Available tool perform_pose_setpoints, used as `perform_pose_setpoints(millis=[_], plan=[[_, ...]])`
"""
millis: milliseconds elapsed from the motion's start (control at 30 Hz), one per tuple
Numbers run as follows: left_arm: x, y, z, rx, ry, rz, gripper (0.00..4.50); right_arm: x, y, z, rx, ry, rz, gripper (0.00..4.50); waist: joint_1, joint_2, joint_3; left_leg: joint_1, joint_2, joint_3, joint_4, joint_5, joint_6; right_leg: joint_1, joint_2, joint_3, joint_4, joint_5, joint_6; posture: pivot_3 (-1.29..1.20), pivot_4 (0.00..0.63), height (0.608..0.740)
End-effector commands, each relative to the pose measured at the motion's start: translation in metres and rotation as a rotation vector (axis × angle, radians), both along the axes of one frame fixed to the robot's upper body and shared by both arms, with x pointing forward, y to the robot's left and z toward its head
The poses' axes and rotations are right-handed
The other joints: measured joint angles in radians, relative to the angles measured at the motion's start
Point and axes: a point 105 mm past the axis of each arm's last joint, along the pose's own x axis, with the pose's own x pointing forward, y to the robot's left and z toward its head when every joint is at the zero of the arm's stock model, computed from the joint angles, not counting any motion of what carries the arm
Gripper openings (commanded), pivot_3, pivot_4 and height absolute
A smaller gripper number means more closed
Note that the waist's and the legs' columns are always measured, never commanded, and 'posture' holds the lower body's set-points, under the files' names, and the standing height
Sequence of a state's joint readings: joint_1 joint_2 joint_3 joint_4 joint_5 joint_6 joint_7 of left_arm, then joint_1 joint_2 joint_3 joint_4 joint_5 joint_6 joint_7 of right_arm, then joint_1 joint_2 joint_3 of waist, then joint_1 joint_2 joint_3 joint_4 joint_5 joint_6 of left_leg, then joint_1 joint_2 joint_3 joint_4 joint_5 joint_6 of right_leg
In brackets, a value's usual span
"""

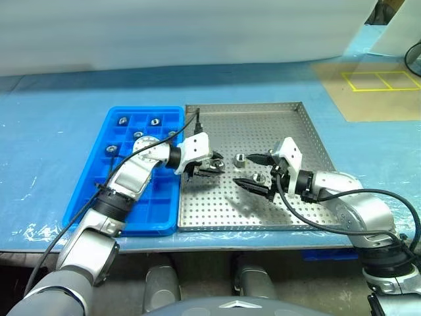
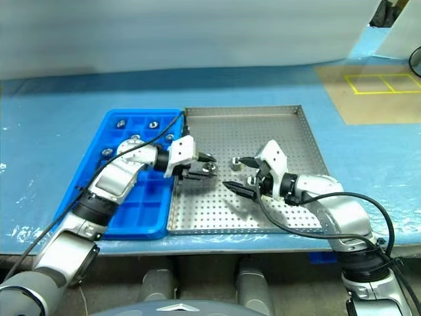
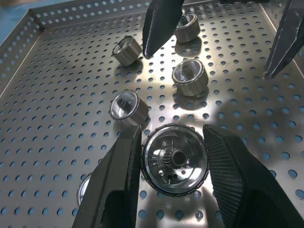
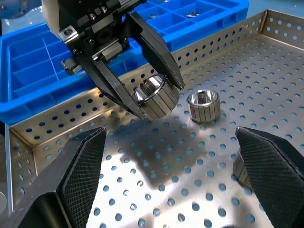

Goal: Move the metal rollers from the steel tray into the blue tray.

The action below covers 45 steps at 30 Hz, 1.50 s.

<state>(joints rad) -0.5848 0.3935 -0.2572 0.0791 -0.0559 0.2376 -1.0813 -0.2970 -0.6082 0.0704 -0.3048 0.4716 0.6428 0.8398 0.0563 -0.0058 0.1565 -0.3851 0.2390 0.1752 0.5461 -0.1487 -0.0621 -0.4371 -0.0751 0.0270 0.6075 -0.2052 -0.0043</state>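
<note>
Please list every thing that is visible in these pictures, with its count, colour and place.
Square perforated steel tray: one, silver, on the table, right of the blue tray.
Blue plastic compartment tray: one, bright blue, touching the steel tray's left side.
Small shiny metal rollers: one held in the left gripper; several loose on the steel tray; several in the blue tray's far compartments.
Blue table cover: one, under both trays.
Left gripper: black fingers, shut on a roller.
Right gripper: open over the steel tray.
</note>
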Motion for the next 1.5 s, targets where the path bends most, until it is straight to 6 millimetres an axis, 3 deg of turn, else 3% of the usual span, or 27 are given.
perform_pose_setpoints(millis=[33,367,667,867,1167,1500], plan=[[-0.002,0.009,0.021,-0.094,-0.079,0.113,1.67,0.006,0.014,0.007,0.016,-0.029,0.075,4.5,0.009,0.0,0.0,0.0,0.0,0.0,0.0,0.0,0.0,0.0,0.0,0.0,0.0,0.0,0.0,0.13,0.15,0.74],[0.004,0.056,0.026,-0.281,-0.113,0.61,1.67,0.027,0.042,0.012,0.021,-0.047,0.223,4.5,0.072,0.0,0.0,-0.003,0.001,-0.002,0.0,0.0,0.0,-0.001,-0.001,-0.003,0.0,0.0,0.0,0.31,0.15,0.74],[0.002,0.115,0.021,-0.355,-0.162,1.062,1.67,0.033,0.064,0.014,0.056,-0.054,0.326,4.5,0.122,-0.001,0.0,-0.011,0.001,-0.009,0.002,0.0,0.0,-0.004,-0.001,-0.009,-0.001,0.0,-0.001,0.45,0.15,0.74],[-0.01,0.142,0.015,-0.369,-0.16,1.29,1.67,0.034,0.078,0.014,0.073,-0.051,0.385,4.5,0.158,-0.001,0.0,-0.02,0.001,-0.018,0.007,0.0,0.0,-0.004,-0.002,-0.022,-0.001,-0.001,-0.001,0.54,0.15,0.74],[-0.034,0.144,-0.002,-0.404,0.027,1.364,1.67,0.035,0.089,0.013,0.067,-0.048,0.454,4.5,0.235,-0.001,0.0,-0.025,0.002,-0.027,0.011,0.001,-0.001,-0.003,-0.002,-0.026,0.0,-0.002,-0.003,0.6,0.15,0.74],[-0.032,0.146,-0.007,-0.38,0.064,1.386,1.67,0.039,0.092,0.015,0.062,-0.062,0.47,4.5,0.289,-0.001,0.0,-0.022,0.003,-0.028,0.011,0.001,-0.002,-0.002,-0.001,-0.025,0.0,-0.001,-0.003,0.6,0.15,0.74]])
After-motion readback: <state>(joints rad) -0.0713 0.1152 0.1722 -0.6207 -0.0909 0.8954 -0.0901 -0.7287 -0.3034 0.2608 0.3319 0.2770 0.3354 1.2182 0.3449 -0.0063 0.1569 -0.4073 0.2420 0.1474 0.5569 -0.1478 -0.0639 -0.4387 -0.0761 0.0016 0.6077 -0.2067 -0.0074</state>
